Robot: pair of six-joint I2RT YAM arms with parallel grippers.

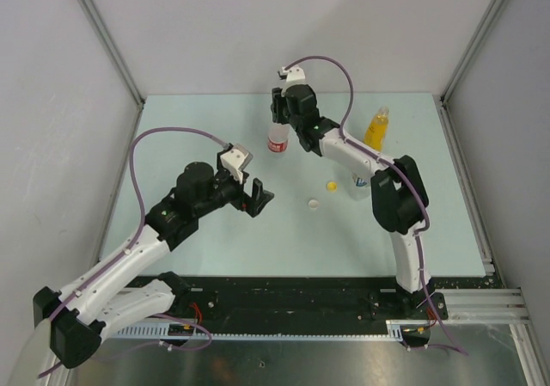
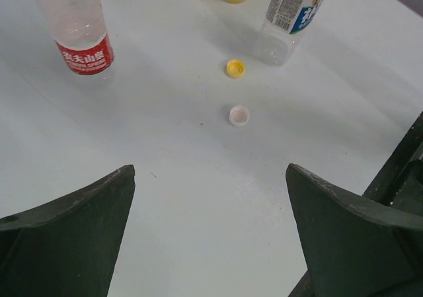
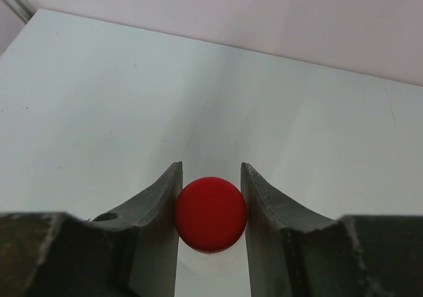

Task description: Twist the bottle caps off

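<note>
My right gripper [image 3: 211, 168] is shut on the red cap [image 3: 210, 213], which sits on top of the upright clear bottle with the red-white label [image 1: 277, 140]. That bottle also shows in the left wrist view [image 2: 79, 36]. My left gripper [image 2: 210, 170] is open and empty, held above the table left of centre [image 1: 258, 197]. A yellow cap [image 2: 234, 67] and a white cap [image 2: 239, 115] lie loose on the table ahead of it. The blue-white label bottle [image 2: 292, 9] and the yellow-orange bottle [image 1: 376, 129] stand upright without caps.
The right arm [image 1: 391, 197] reaches across the right half of the table and partly hides the blue-white label bottle [image 1: 360, 182]. Grey walls with metal posts close in the table at the left, back and right.
</note>
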